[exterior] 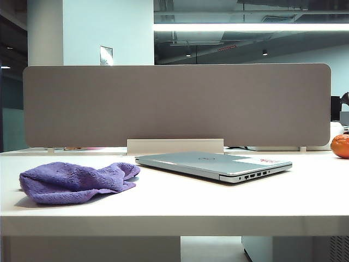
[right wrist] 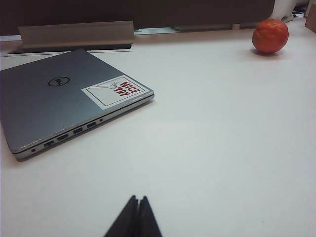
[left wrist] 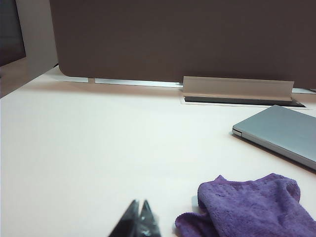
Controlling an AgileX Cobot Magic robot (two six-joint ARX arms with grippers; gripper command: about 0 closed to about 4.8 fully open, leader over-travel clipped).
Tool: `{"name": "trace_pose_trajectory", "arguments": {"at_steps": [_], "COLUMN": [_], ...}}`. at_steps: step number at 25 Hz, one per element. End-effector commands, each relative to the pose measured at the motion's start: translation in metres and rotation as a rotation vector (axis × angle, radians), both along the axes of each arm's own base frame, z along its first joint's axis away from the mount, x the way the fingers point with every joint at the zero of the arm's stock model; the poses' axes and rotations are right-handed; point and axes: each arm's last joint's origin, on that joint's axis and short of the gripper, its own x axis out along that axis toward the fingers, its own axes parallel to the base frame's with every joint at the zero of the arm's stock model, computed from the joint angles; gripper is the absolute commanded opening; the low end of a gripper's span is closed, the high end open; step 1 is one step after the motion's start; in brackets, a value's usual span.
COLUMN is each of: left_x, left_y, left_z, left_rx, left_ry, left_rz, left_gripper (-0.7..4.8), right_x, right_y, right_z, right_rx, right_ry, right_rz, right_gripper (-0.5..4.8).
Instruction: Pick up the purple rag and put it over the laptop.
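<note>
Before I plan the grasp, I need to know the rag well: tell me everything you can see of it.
The rag is purple terry cloth with a fuzzy, nubby pile. It lies crumpled in a loose, low heap with folds and a rolled edge, not spread flat. It rests on the white table, towards its left front in the exterior view, left of the closed laptop and apart from it. Nothing lies on it and nothing grips it: the left tool is shut beside it, clear of the cloth.
</note>
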Motion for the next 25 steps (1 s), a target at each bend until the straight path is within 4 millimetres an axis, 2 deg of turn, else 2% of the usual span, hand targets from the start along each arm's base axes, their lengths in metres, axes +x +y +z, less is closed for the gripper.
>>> {"name": "trace_pose_trajectory", "arguments": {"at_steps": [1, 19, 25], "left_x": [-0.0002, -0.0002, -0.0002], "left_y": [-0.0002, -0.0002, -0.0002], "left_z": [0.0022, 0.0022, 0.0022], "left_rx": [0.000, 0.000, 0.000], "left_ry": [-0.015, -0.015, -0.015], "left_rz": [-0.005, -0.005, -0.005], "left_gripper": [-0.06, -0.06, -0.06], "right_x": [0.0003, 0.0003, 0.0001], "right_y": [0.0000, 0.0001, 0.0029], "right_z": [-0.0001, 0.0005, 0.0006], "right_rx": [-0.003, 0.005, 0.019], "right_ry": [-0.009, -0.016, -0.015], "right_rz": [-0.001, -0.001, 0.099], "right_gripper": [0.22, 0.22, 0.22]}}
